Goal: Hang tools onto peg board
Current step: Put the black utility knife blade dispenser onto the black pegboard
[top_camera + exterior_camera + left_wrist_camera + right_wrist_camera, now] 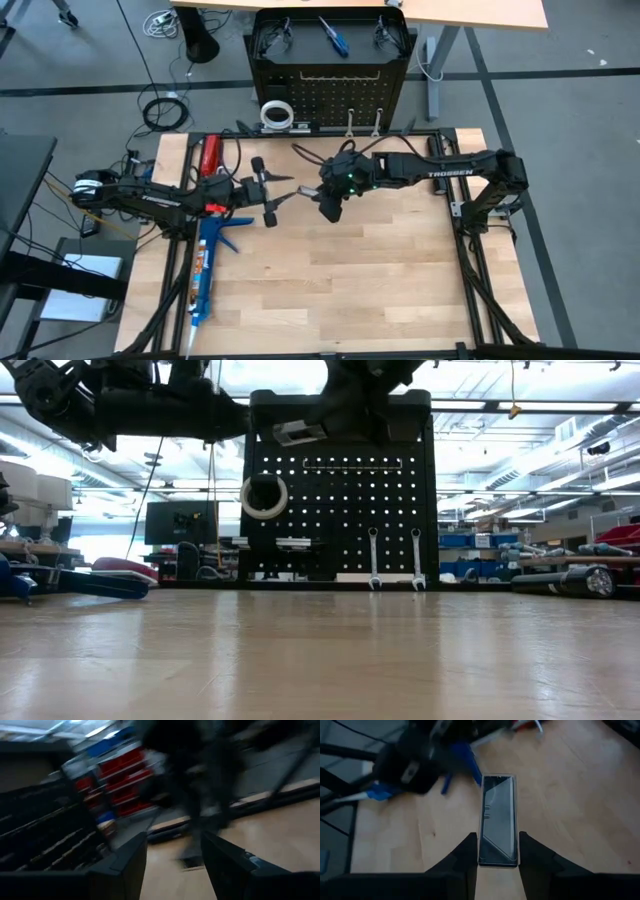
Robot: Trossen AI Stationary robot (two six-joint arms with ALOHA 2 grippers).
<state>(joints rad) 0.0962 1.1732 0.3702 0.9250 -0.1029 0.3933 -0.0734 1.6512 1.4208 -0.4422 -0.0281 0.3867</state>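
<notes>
The peg board (330, 90) stands upright at the table's far edge. On it hang a white tape roll (264, 497) and two silver wrenches (373, 558) (417, 558). A blue-handled screwdriver (333, 37) and two safety glasses (272, 35) (390, 35) lie behind its top. My right gripper (318, 192) hovers over mid-table, shut on a flat oblong case (498, 815) with a clear rim and a dark face. My left gripper (288, 190) faces it from the left, open, with nothing between its fingers (130, 865). My right gripper pinches the case by its two long edges at the near end (498, 859), one finger on each side. The fingers lie along the case and slant down toward the table's left. The rest of the case juts out past the fingertips, lifted clear of the table (298, 432).
A long blue caulking gun (205, 265) lies along the table's left edge, with a red-handled tool (210, 155) beyond it at the far left. Bare wooden tabletop (380, 270) spreads over the middle, near side and right.
</notes>
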